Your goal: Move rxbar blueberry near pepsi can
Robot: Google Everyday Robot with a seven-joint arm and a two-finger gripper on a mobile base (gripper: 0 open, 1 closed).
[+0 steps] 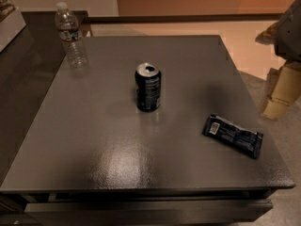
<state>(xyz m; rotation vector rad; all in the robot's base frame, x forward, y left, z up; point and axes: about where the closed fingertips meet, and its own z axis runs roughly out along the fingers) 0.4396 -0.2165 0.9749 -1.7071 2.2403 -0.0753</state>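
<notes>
One gripper (281, 92) at far right edge of view, beyond table's right side; pale tan, partly cut off by frame. Open/closed state: cannot tell. Nearest obj: rxbar blueberry (233, 135), flat on table (94, 140) nr front-right corner, white label end pointing toward can. pepsi can (148, 87) upright approx table centre, well apart from bar. Water bottle (70, 34) upright, back-left corner.

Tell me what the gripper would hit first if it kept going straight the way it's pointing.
The gripper hangs right of the table, pointing down. Straight on, it likely meets the floor beside it, missing the rxbar blueberry. Depth is unclear, so the table edge is possible.
</notes>
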